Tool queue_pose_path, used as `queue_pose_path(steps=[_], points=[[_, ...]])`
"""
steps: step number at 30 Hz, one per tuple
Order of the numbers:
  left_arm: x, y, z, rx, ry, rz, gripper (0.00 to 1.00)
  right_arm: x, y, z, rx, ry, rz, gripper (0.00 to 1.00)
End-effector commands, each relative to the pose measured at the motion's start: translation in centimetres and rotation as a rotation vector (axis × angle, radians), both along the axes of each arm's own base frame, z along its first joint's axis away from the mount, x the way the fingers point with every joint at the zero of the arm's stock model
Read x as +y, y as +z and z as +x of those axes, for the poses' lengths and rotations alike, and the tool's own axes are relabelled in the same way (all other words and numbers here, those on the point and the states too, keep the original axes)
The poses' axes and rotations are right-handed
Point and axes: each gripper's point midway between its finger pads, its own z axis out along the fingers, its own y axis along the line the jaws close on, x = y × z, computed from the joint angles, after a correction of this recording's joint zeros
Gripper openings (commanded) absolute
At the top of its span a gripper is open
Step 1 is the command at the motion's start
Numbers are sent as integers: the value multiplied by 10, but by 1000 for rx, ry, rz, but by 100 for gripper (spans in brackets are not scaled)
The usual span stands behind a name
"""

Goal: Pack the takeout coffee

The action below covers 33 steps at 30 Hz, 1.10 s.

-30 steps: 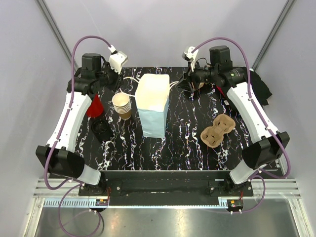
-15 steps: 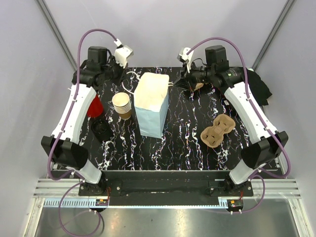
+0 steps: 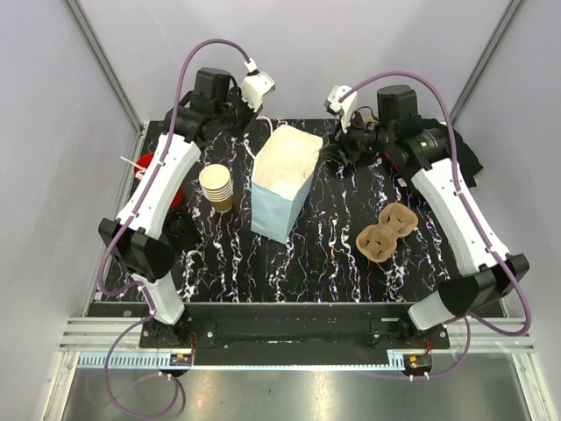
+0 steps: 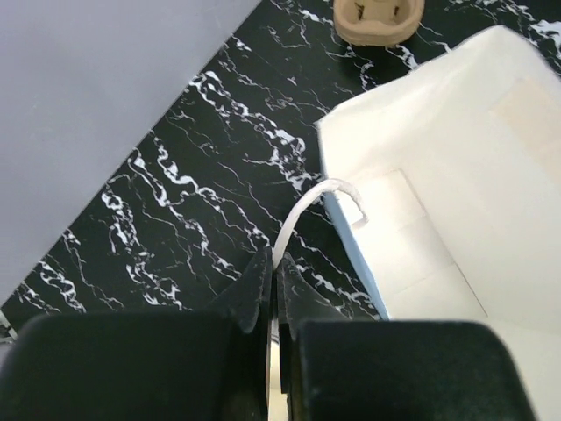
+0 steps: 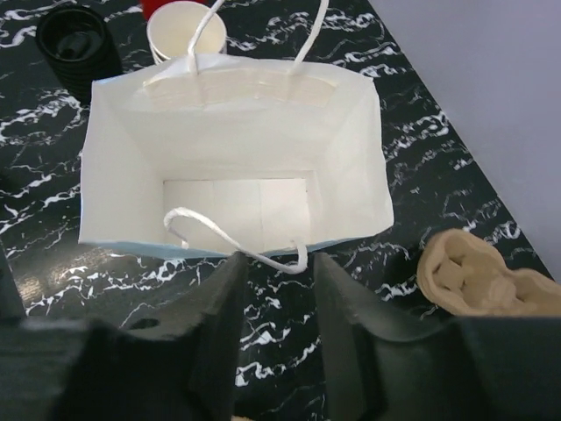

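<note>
The left gripper (image 4: pixel 273 267) is shown pinched on a handle (image 4: pixel 302 206) of the paper bag (image 4: pixel 456 158); the right gripper (image 5: pixel 279 263) is held spread at the other handle (image 5: pixel 228 237). The coffee cup cannot be told apart from the stacked cups (image 3: pixel 216 187) beside it.

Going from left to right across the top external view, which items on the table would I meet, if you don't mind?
black lid → stack of tan cups → paper bag → pulp cup carrier
</note>
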Motion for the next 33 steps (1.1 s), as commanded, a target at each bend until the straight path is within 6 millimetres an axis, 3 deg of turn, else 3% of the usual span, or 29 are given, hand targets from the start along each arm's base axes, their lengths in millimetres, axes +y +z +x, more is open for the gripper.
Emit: queue_pose_path(steps=[1,7,11,12,15,18,19,23,26,27,29,33], points=[[4,23,21,-93,54,23,0,-24,24,2,-106,-125,-20,47],[4,24,38,-127,85,41,0,-59,19,0,-120,-261,-62,61],[-2,23,45,-142,86,50,0,-89,-13,-4,-78,-338,-133,77],[-3,23,46,-145,85,52,0,-98,-15,-8,-76,-358,-139,86],[-10,24,48,-154,77,49,0,-111,-33,-16,-49,-394,-173,93],[-15,25,51,-169,76,47,0,-124,-67,-20,8,-427,-249,93],[-17,26,50,-172,76,43,1,-131,-89,-22,47,-444,-289,93],[-18,29,55,-181,88,41,3,-151,-143,-26,162,-473,-365,90],[-18,28,54,-183,91,43,16,-167,-174,-26,239,-497,-392,89],[-17,28,53,-182,93,46,29,-172,-184,-26,264,-499,-407,89],[-15,31,51,-186,95,47,31,-182,-200,-30,298,-497,-439,89],[-11,29,45,-182,105,50,52,-191,-228,-40,338,-462,-514,89]])
